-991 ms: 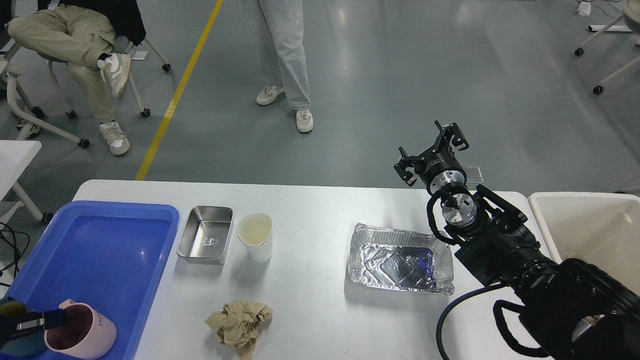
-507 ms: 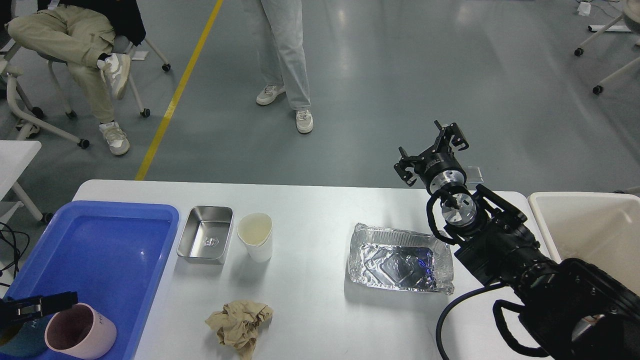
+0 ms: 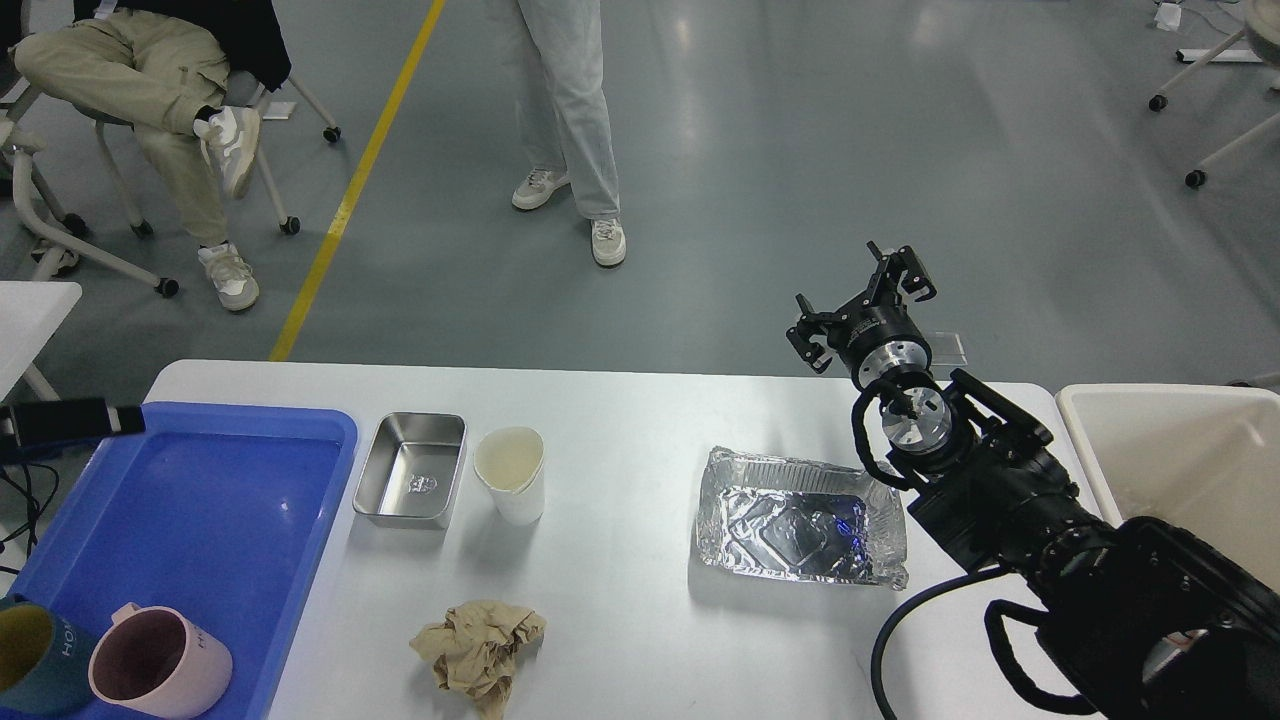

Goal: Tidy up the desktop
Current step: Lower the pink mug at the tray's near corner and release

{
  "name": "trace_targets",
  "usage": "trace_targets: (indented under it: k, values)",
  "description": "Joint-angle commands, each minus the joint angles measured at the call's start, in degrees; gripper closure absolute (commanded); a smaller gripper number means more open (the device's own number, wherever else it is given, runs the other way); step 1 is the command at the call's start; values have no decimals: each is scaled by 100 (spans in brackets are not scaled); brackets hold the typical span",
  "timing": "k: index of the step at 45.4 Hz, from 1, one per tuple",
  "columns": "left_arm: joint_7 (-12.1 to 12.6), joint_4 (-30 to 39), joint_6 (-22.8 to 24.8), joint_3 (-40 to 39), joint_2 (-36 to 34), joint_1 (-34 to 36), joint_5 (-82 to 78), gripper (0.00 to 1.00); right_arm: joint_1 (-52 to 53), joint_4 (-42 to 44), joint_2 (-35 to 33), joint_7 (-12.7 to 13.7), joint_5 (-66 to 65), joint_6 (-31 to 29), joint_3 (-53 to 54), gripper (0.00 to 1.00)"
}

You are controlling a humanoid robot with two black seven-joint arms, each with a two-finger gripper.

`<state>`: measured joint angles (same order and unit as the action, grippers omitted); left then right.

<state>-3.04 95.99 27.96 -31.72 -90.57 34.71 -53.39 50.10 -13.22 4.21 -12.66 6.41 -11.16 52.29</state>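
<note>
The white-grey desktop (image 3: 620, 590) holds a steel box (image 3: 411, 469), a white paper cup (image 3: 511, 474), a crumpled brown paper ball (image 3: 480, 643) and a crumpled foil tray (image 3: 800, 518). A blue tray (image 3: 210, 500) at the left holds a pink mug (image 3: 160, 662) and a dark teal mug (image 3: 35, 655) at its near corner. My left gripper (image 3: 75, 420) shows only as a dark bar at the left edge, above the tray's far corner and well clear of the mugs. My right gripper (image 3: 862, 300) is open and empty, above the desk's far edge beyond the foil tray.
A cream bin (image 3: 1170, 460) stands at the desk's right end. A smaller white table (image 3: 25, 310) is at the far left. One person sits (image 3: 150, 80) and another stands (image 3: 570, 110) on the floor beyond the desk. Rolling chair bases are at the far right.
My left gripper has let go of the pink mug's rim and moved up and away to the tray's far left corner. The pink mug stays in the tray. The right arm has not moved.
</note>
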Motion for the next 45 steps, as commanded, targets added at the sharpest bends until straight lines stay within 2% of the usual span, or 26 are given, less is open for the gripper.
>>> trace_targets:
  k: [1,15,27,33,39,45]
  values:
    - [-21,-10,306,-247,-276,281,232,11,-9,4,28,0,0,0,-9,0]
    - [-21,-28,1036,-247,-760,1389,364,10,-36,4,28,0,-8,0,0,0]
    - [-12,-89,1054,-238,-769,1416,408,10,-18,4,28,0,-8,8,-9,0]
    - [84,-423,948,-203,-638,1363,399,10,-27,4,28,0,-8,8,-9,0]
    - [155,-967,782,-19,249,1302,276,11,-27,4,28,0,-8,8,-9,0]
    - [462,-1574,334,394,1031,1222,57,11,-36,4,36,0,-8,17,-9,0]
